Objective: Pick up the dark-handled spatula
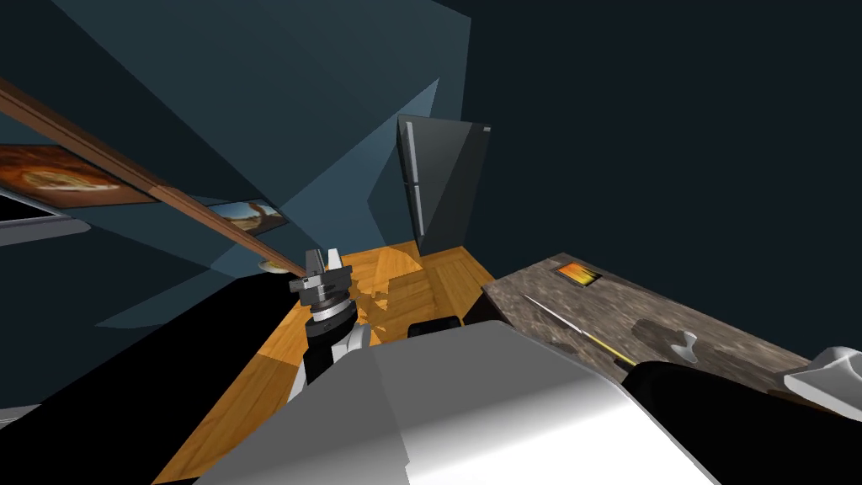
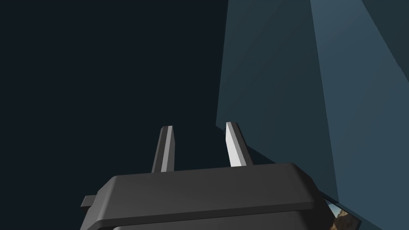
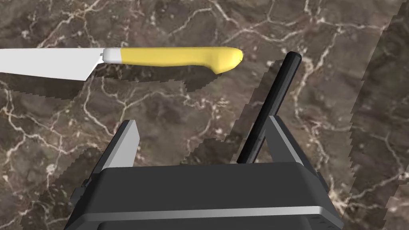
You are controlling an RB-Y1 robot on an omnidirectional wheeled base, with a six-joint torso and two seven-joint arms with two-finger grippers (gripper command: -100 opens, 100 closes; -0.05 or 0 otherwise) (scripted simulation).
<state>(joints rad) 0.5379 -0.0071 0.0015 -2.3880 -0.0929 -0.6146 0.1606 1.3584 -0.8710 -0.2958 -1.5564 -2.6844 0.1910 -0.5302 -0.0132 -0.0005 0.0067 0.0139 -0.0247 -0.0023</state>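
The right arm (image 1: 715,404) is held low over a brown marble counter (image 1: 640,295), its dark forearm reaching across the counter's near edge in the head view. The right gripper (image 3: 203,119) is pointed down at the counter top (image 3: 179,104), and its claw is spread wide with nothing clamped in it.

The dark-handled spatula (image 3: 275,96) is seen lying on the counter inside that spread. Its thin black handle is set right against the inner face of one finger (image 3: 285,139); whether the two touch cannot be told. The long axis of the handle is slanted a little across the line of the fingers. It runs from under the gripper's body, past the fingertip and onward, with its free end pointing away from the gripper. The other end, with the blade, is hidden by the gripper's body.

A knife (image 3: 179,60) with a yellow handle and a pale blade is laid crosswise beyond the fingertips. The butt of its handle is near the spatula's free end but apart from it. In the head view the knife (image 1: 581,333) is seen beside the right forearm.

The left arm is raised over a wooden floor (image 1: 404,286), the left gripper (image 1: 324,255) pointing up and forward. Its fingers (image 2: 167,147) are held a narrow gap apart with nothing between them
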